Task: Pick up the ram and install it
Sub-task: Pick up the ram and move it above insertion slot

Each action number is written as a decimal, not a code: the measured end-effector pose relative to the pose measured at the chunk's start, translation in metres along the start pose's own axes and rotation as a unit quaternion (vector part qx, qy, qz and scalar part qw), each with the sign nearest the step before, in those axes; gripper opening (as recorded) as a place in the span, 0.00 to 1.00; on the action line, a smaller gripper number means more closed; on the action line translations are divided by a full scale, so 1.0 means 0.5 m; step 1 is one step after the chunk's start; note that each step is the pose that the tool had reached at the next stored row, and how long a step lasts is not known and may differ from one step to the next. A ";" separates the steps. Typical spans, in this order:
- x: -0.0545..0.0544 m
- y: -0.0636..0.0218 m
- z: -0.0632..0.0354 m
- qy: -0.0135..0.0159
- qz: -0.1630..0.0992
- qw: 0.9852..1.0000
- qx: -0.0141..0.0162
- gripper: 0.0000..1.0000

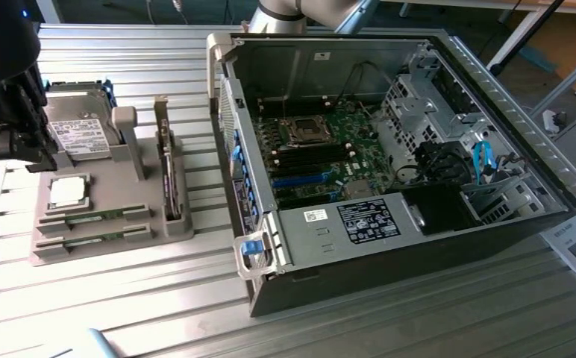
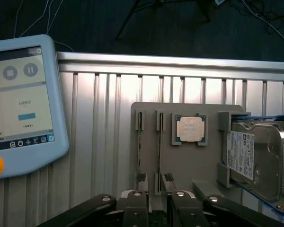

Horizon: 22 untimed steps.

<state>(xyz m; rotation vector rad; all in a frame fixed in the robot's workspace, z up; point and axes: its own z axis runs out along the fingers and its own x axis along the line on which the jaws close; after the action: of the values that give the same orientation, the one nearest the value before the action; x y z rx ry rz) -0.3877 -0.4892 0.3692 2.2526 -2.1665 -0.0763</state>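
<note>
Alignment matters most for this pickup, I judge: the stick is thin and sits close to a twin, so I should straddle its narrow edge squarely, grip along its long sides near the middle, and lift straight out of the slot without dragging on the neighbour.

From the exterior view, my claw (image 1: 29,149) hangs at that view's left, over the edge of the grey holder (image 1: 119,246) and just beside the hard drive (image 1: 79,130). The ram (image 1: 94,217) stands on edge in its slot, near the processor (image 1: 69,192), with a second stick (image 1: 89,240) beside it. The open computer case (image 1: 368,149) stands well apart on the tabletop (image 1: 119,313), toward that view's right.

From the wrist view, my claw (image 2: 156,201) is parted and empty, its fingers (image 2: 135,210) on either side of the line of the ram (image 2: 159,151), seen edge-on. The second stick (image 2: 139,151) runs parallel, just outside one finger. Whether my tips touch the holder I cannot tell.
</note>
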 end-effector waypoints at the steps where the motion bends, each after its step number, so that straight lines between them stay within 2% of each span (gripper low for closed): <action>1: 0.000 0.000 0.000 0.000 0.000 1.000 0.000 0.30; 2: 0.000 0.000 0.000 0.000 0.000 1.000 0.000 0.36; 7: 0.001 -0.001 0.024 0.000 0.000 1.000 0.000 0.36; 11: 0.001 -0.003 0.055 0.000 0.000 1.000 0.000 0.36; 22: 0.003 -0.006 0.119 0.000 0.000 1.000 0.000 0.36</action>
<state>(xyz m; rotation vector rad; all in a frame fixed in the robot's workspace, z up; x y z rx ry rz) -0.3876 -0.4892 0.3094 2.2523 -2.1663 -0.0769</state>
